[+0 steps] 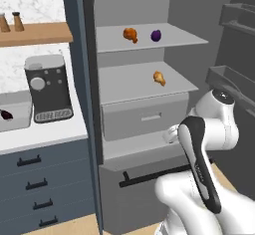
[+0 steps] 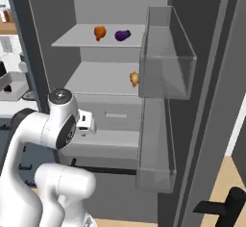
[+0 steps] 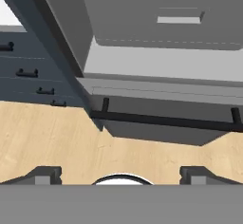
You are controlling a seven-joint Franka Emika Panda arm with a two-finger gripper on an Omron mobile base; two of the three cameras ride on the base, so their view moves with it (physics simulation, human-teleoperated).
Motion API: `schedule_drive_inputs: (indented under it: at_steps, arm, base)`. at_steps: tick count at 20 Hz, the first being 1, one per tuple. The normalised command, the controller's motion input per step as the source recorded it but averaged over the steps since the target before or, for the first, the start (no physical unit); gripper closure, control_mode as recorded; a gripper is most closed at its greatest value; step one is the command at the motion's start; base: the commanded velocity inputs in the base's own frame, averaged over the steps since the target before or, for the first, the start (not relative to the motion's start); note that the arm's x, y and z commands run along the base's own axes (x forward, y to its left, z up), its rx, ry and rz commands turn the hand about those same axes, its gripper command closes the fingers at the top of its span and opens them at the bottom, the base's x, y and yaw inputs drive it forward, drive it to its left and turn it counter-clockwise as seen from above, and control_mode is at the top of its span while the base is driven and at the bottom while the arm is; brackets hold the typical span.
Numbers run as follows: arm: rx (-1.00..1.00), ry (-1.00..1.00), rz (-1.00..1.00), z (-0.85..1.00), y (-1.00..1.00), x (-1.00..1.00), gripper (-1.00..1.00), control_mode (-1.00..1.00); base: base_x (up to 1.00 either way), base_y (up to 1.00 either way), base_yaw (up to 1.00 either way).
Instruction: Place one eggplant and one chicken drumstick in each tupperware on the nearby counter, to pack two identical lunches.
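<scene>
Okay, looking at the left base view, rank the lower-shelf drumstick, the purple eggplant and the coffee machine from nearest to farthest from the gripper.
Gripper is open, low in front of the fridge drawer.
1. Lower-shelf drumstick, just above it.
2. Purple eggplant, higher, on the top shelf.
3. Coffee machine, far left on the counter.

On the top fridge shelf (image 1: 189, 41), a drumstick (image 1: 130, 34) and a violet eggplant (image 1: 156, 35) are seen near each other, apart. A second drumstick (image 1: 159, 78) lies alone on the shelf below (image 1: 124, 87). On the counter (image 1: 45, 132), a coffee machine (image 1: 49, 87) and a tupperware (image 1: 20, 113) holding a dark eggplant (image 1: 6, 114) are sitting.
</scene>
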Motion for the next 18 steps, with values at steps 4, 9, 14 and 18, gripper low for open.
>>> schedule_drive_inputs:
  at_steps: [4, 9, 14, 18]
  arm:
    - [0.0, 0.0, 0.0, 0.0, 0.0, 0.0, -1.0, 1.0]
    - [0.0, 0.0, 0.0, 0.0, 0.0, 0.0, -1.0, 1.0]
    - [0.0, 0.0, 0.0, 0.0, -0.33, 0.62, -1.0, -1.0]
    - [0.0, -0.02, 0.0, -0.01, -0.54, 0.81, -1.0, -1.0]
  base:
    - [0.95, -0.01, 0.0]
    - [0.86, -0.23, 0.0]
    - [0.14, -0.09, 0.0]
    - [0.0, 0.0, 0.0]
